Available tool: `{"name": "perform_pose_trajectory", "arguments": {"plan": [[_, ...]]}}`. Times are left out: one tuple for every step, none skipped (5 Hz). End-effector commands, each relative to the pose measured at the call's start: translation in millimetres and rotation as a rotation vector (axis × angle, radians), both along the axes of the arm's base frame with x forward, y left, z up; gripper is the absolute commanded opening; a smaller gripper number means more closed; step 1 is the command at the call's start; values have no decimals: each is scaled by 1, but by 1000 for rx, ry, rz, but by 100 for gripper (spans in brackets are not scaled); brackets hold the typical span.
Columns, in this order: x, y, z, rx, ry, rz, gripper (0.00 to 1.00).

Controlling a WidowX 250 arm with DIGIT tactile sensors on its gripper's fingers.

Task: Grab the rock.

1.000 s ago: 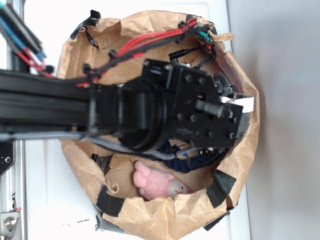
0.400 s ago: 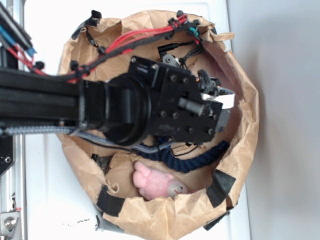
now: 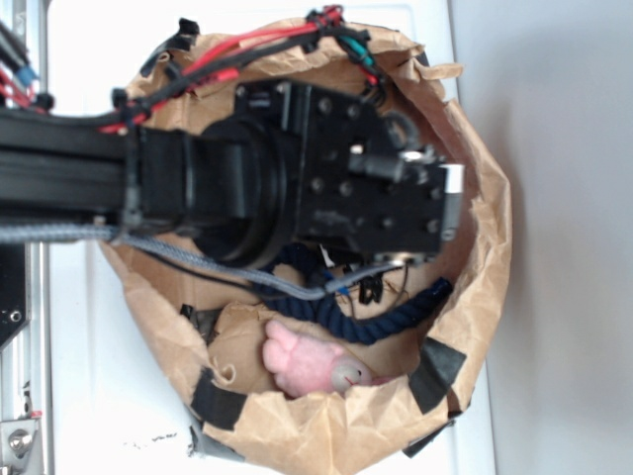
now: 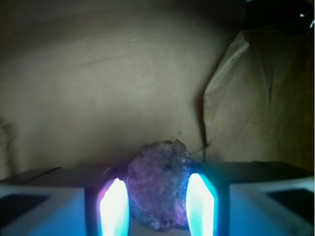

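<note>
Wrist view, left to right. The left finger (image 4: pixel 114 206) stands just beside the left flank of the rock (image 4: pixel 160 184); whether the pad touches the stone cannot be told. The rock sits squarely between the two fingers, a rough, mottled dark lump resting low in the frame on brown paper. The right finger (image 4: pixel 199 204) stands close against its right flank. The gripper (image 4: pixel 157 206) is therefore set astride the rock, jaws drawn in near its width; a firm pinch is likely but not confirmed. This centring appears deliberate: the stone is angular, and a grip across its widest part should resist twisting out.

Exterior view, left to right. The arm (image 3: pixel 59 188) enters from the left and the wrist housing covers the upper middle of the paper bag (image 3: pixel 485 247), hiding the rock from this camera. Below the housing a navy rope (image 3: pixel 386 322) curves across the bag floor, well clear of the jaws. A pink plush toy (image 3: pixel 312 364) lies near the lower rim, apart from the work.

Surface and room: the bag's crumpled walls, taped in black, stand close around the gripper, leaving little side clearance. The bag rests on a white table (image 3: pixel 89 376); a plain grey surface lies to the right.
</note>
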State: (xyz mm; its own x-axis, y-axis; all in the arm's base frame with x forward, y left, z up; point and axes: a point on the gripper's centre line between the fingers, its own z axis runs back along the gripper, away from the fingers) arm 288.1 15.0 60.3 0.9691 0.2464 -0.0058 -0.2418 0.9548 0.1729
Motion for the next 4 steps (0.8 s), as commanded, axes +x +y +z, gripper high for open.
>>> {"name": "perform_pose_trajectory", "arguments": {"plan": [[-3,23,79,-101,-50,-19,0],[-8,23,93,-131,-37,-60,0],[-15,22,106,-157,-39,-93,0],[-23,19,118,-160,-87,-127,0]]}}
